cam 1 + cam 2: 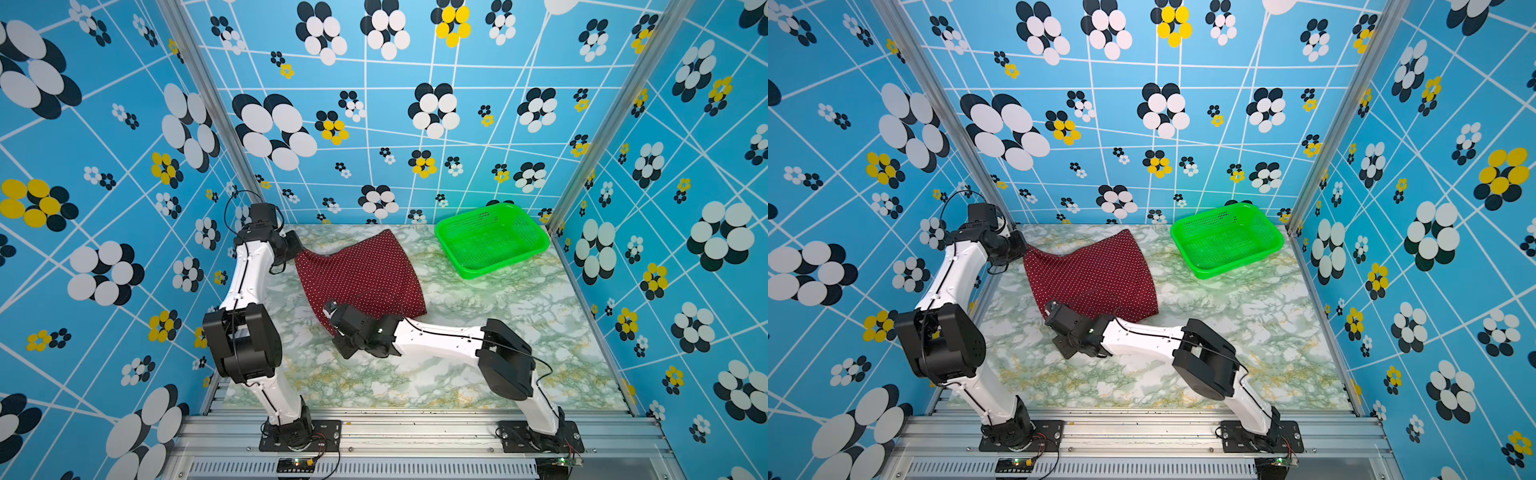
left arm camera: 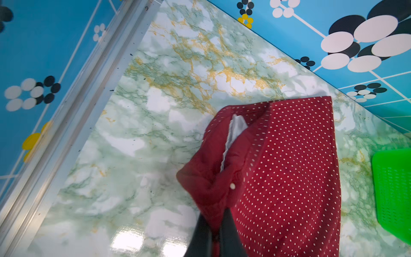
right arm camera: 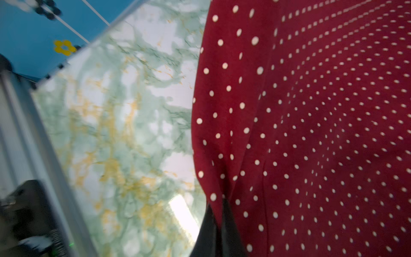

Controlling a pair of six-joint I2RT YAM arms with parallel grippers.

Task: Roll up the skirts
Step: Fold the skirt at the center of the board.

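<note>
Maroon polka-dot fabric skirt [image 1: 365, 274], pinched by left tool [image 2: 219, 220] and right tool [image 3: 219, 213] alike, wants even, level tension before rolling.

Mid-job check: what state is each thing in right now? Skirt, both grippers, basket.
skirt: not rolled, left side held up off the table, pinched at two places on its edge.
left gripper: fingers shut on the skirt's bunched far corner.
right gripper: fingers shut on the skirt's near edge.
green basket: upright, empty, apart from the skirt.
</note>
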